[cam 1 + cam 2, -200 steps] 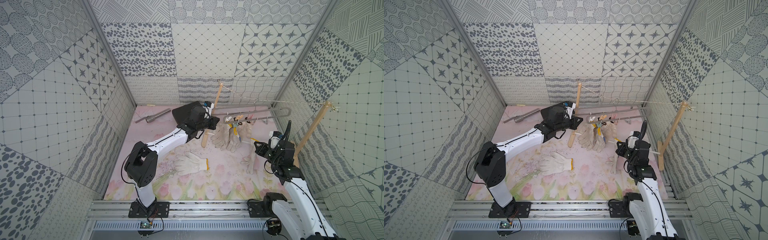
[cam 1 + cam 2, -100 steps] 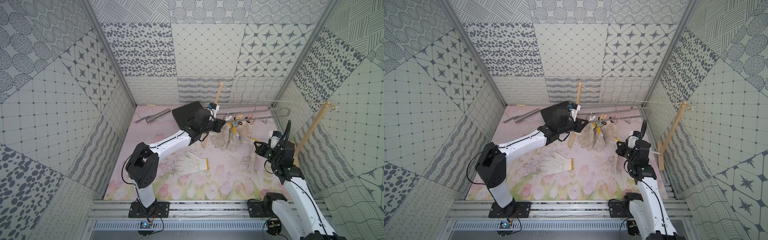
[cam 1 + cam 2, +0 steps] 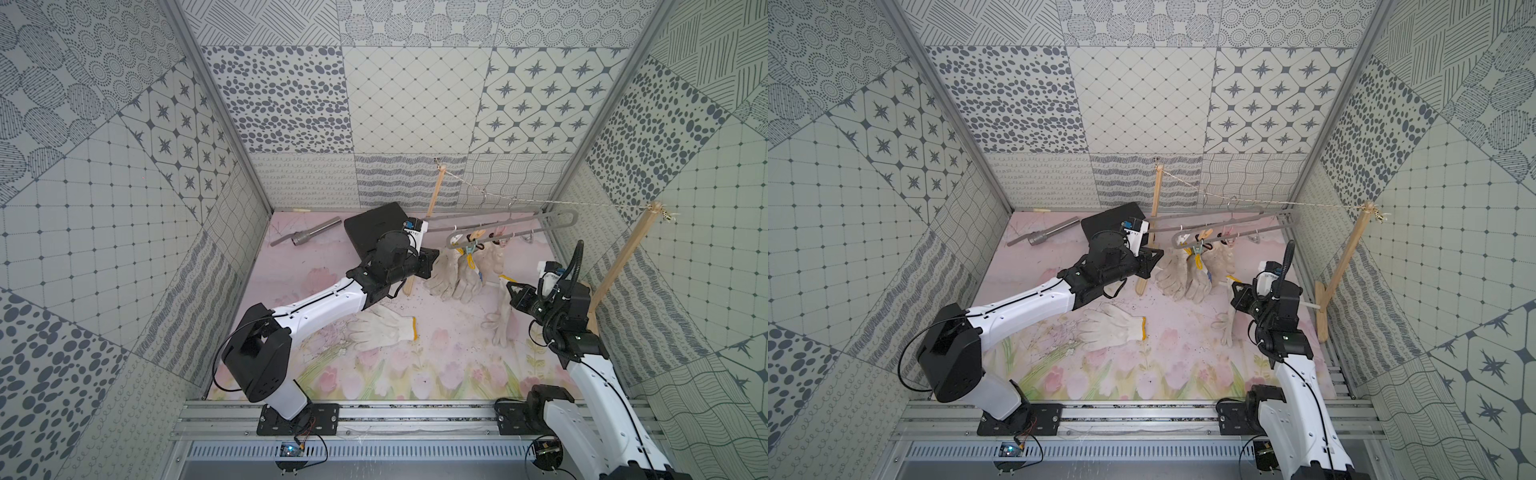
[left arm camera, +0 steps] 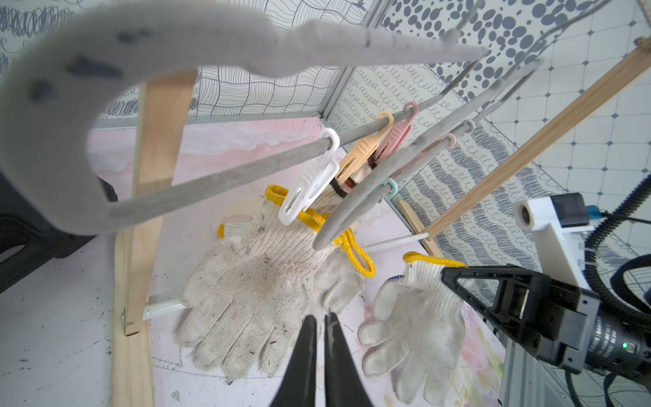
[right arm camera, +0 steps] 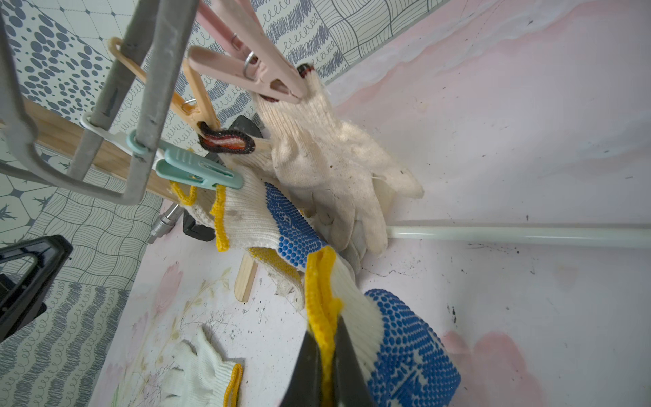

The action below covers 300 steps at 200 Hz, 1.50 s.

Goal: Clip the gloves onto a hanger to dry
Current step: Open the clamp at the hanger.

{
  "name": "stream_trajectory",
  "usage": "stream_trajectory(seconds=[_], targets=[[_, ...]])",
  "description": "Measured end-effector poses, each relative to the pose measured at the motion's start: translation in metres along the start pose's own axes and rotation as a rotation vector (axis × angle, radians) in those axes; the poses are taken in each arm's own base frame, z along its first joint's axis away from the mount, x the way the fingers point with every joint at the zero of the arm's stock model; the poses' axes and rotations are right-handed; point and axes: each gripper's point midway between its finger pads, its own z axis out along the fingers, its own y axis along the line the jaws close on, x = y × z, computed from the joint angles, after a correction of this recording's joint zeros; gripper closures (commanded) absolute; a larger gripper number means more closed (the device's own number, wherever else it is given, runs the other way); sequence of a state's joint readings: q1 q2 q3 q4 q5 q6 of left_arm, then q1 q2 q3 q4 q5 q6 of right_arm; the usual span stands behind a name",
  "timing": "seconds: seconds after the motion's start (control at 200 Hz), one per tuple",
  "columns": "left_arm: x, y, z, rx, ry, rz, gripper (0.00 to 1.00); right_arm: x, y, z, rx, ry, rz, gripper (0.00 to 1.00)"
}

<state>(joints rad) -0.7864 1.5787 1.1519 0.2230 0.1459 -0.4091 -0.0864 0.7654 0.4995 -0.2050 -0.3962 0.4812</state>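
Grey hanger (image 4: 218, 175) above the jaws, pegged gloves (image 4: 260, 282) dangling just ahead of the left jaws, nearly closed on nothing. Right jaws clamp a blue-dotted glove (image 5: 405, 338) by its yellow cuff (image 5: 320, 299); edge-only pinch, might slip out on the lift

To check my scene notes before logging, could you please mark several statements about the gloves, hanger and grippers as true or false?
1. The right gripper is shut on the yellow cuff of a blue-dotted glove. True.
2. The left gripper holds a peg. False: it is shut on nothing.
3. A plain glove lies flat on the mat. True.
4. The hanger lies on the mat. False: it hangs in the air above it.
5. The teal peg is empty. False: it clips a second glove.
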Motion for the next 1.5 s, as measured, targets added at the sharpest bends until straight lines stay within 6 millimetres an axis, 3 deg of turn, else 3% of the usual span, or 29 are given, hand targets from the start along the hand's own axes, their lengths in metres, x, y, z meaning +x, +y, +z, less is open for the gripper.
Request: stream_trajectory(seconds=[0.225,0.265,0.415,0.615,0.841,1.041,1.186,1.501], targets=[[0.011,-0.039,0.005,0.061,-0.029,0.108,0.38,-0.001,-0.004,-0.001,0.013,-0.006,0.011,0.96],[0.014,-0.049,0.008,0.075,-0.033,0.128,0.22,-0.003,-0.007,-0.001,0.020,-0.013,0.020,0.96],[0.022,-0.091,0.027,0.113,-0.053,0.214,0.12,-0.008,-0.018,-0.003,0.044,-0.026,0.070,0.96],[0.018,-0.137,0.060,0.124,-0.097,0.253,0.11,-0.014,-0.019,-0.008,0.042,-0.053,0.098,0.96],[0.010,-0.150,0.111,0.066,-0.143,0.221,0.14,-0.025,-0.028,-0.017,0.041,-0.095,0.145,0.96],[0.008,-0.149,0.150,-0.025,-0.174,0.229,0.15,-0.028,-0.039,-0.022,0.028,-0.117,0.229,0.96],[0.008,-0.142,0.171,-0.100,-0.186,0.239,0.16,-0.032,-0.035,-0.022,-0.004,-0.127,0.241,0.96],[0.015,-0.121,0.190,-0.222,-0.195,0.248,0.16,-0.031,-0.035,-0.013,-0.033,-0.098,0.250,0.96]])
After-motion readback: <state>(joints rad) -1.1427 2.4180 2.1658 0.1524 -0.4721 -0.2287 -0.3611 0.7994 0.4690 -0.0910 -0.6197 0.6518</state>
